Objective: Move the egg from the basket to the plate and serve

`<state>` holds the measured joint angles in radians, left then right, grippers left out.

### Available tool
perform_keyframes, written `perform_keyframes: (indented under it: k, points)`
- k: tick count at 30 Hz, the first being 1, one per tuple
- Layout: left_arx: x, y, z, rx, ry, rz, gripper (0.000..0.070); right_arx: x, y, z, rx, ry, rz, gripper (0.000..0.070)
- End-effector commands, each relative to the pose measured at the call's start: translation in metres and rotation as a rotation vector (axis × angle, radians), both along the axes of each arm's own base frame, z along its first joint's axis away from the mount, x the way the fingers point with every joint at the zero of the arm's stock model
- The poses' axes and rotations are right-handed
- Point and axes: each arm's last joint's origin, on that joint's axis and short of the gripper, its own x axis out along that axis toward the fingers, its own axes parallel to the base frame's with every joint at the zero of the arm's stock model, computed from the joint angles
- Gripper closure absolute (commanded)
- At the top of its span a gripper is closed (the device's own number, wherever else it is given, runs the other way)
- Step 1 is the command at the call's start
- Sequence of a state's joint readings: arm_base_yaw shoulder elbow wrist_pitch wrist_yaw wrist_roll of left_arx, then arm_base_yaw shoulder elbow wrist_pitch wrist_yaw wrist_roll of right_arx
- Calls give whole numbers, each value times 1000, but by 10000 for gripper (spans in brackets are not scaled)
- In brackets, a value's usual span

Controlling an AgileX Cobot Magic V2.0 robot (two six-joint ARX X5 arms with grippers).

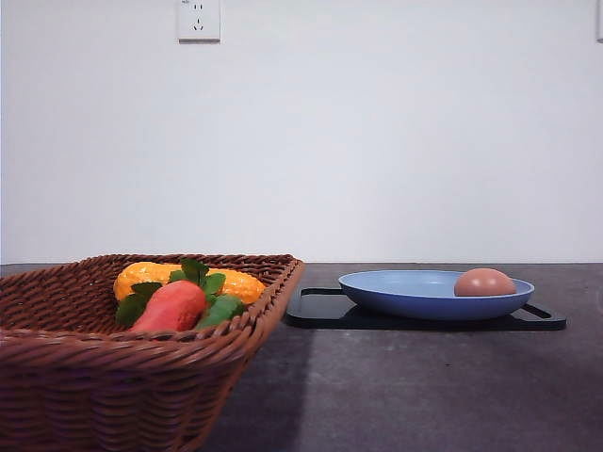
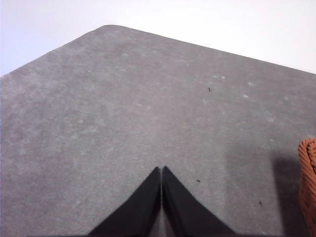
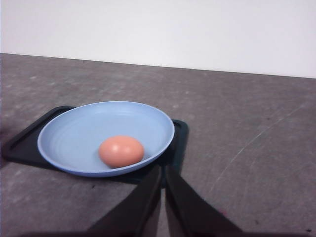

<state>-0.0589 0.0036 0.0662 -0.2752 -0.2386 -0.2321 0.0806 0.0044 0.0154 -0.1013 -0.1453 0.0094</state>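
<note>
Front view: the basket (image 1: pixel 132 348) stands at the table's near left corner, holding an orange-red carrot-like vegetable (image 1: pixel 171 306) with green leaves and a yellow vegetable (image 1: pixel 188 280) behind it; the egg (image 1: pixel 484 282) already lies in the plate (image 1: pixel 415 294), toward its right side, and the plate sits on a black tray (image 1: pixel 325 308) further back, right of the basket. Left wrist view: the left gripper (image 2: pixel 161 170) hangs over bare table (image 2: pixel 123 108) with its jaws pressed together, empty, the basket rim at the right edge of the view. Right wrist view: the right gripper (image 3: pixel 163 170) is likewise closed and empty, just beside the plate's near rim, the egg resting loose in the bowl. Judgement: transfer looks done; serving remains. Any lift or push should stay level and slow, since the egg can roll.
</note>
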Motion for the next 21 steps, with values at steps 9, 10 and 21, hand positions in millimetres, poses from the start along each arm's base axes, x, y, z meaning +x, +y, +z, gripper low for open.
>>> perform_keyframes:
  k: [9,10,21]
  points:
    - [1,0,-9,-5,36,8,700,0,0,-2,16,6,10,700]
    - [1,0,-9,-5,36,8,700,0,0,-2,16,6,10,700]
    - [1,0,-9,-5,36,8,700,0,0,-2,16,6,10,700]
